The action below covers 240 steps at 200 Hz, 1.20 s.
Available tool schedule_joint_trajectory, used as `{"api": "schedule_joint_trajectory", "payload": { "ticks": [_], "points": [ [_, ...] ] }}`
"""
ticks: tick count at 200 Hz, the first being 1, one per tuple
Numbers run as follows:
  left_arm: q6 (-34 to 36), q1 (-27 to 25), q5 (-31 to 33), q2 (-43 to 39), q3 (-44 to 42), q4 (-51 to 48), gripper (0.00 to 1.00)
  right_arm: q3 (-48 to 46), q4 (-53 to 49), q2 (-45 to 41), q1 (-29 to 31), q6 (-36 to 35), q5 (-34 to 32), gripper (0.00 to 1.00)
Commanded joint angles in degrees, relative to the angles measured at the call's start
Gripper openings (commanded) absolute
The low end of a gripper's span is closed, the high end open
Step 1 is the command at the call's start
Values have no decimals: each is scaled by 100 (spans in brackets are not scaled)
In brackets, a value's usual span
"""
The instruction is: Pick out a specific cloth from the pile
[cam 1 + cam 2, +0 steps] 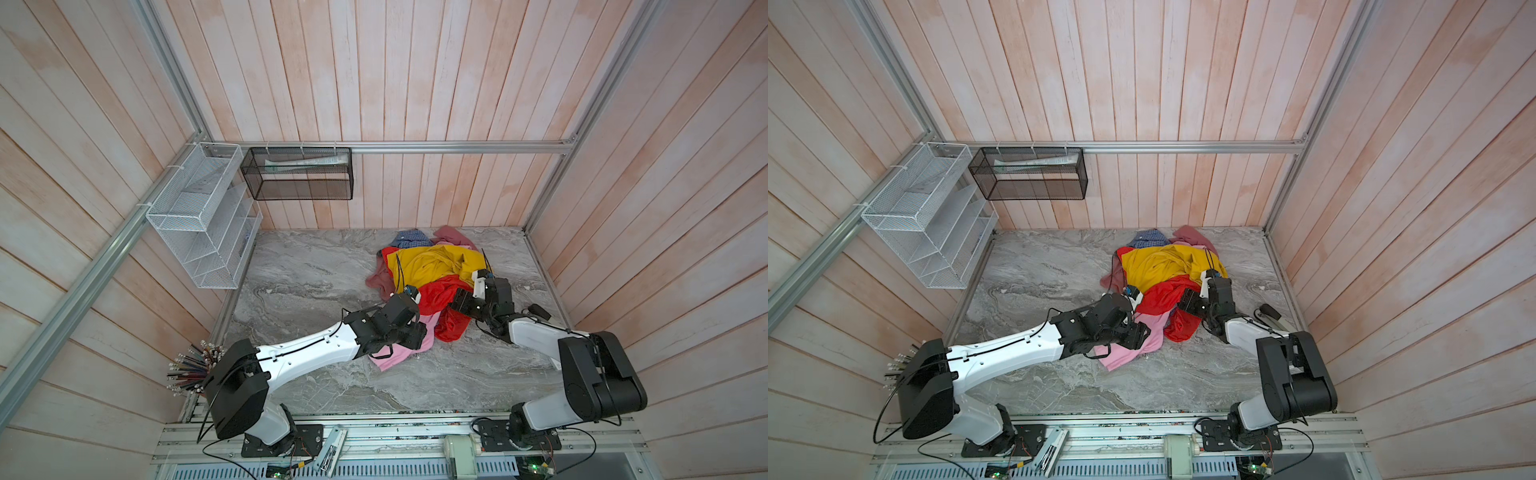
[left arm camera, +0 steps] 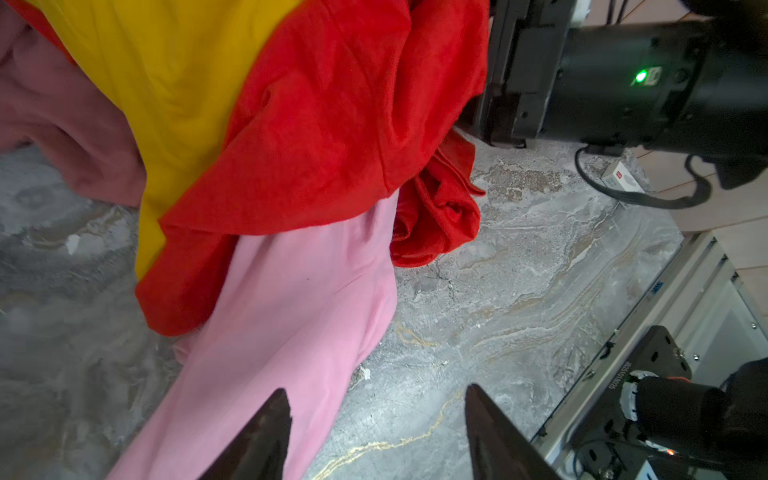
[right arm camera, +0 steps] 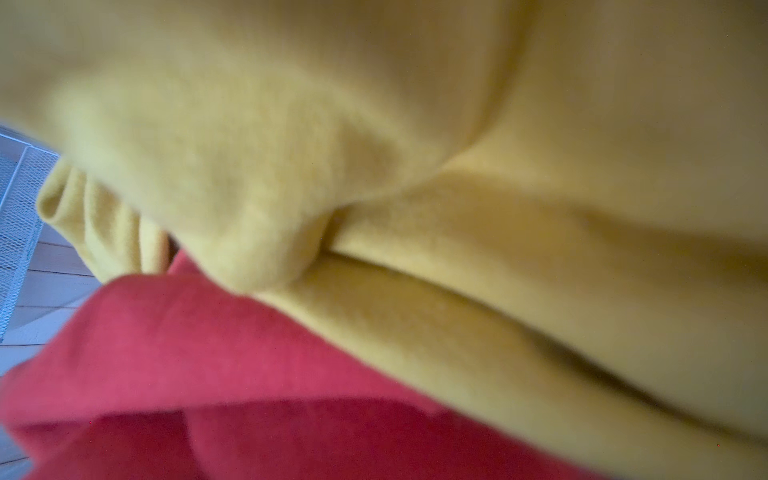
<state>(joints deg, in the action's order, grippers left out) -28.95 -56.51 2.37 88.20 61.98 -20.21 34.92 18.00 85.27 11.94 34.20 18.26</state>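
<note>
The light pink cloth lies flat on the marble table, its far end tucked under the pile of mustard yellow, bright red, blue checked and dusty rose garments. My left gripper hovers open over the cloth's near edge, one fingertip above the pink fabric and the other above bare table; nothing is gripped. My right gripper reaches into the red garment at the pile's near side. Its fingers are hidden, and yellow and red fabric fills the right wrist view.
A white wire rack and a black mesh basket hang on the back left walls. A bundle of pencils sits by the left arm's base. A small white box with a cable lies near the right arm.
</note>
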Motion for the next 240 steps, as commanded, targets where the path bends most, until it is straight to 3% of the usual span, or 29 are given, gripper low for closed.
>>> {"api": "schedule_joint_trajectory", "payload": {
  "ticks": [1,56,91,135,145,171,192,240],
  "points": [
    [-266,0,308,300,-57,485,71,73,4,-160,-33,-123,31,74],
    [-277,24,753,1198,290,878,81,43,-29,-219,-39,-141,23,75],
    [-235,35,684,1965,918,755,80,33,-59,-227,-69,-168,29,75],
    [-152,35,822,2346,1308,597,73,-20,78,-189,-95,-84,115,75],
    [-94,35,826,2430,1386,597,64,-3,99,-154,-100,-64,153,75],
    [1,40,861,2488,1561,452,22,50,101,-99,-104,-53,187,76],
    [91,44,1002,2276,1444,490,0,59,116,-44,-130,-19,194,77],
    [325,44,1033,1882,1343,434,0,59,173,-11,-164,26,268,80]
  ]
}}
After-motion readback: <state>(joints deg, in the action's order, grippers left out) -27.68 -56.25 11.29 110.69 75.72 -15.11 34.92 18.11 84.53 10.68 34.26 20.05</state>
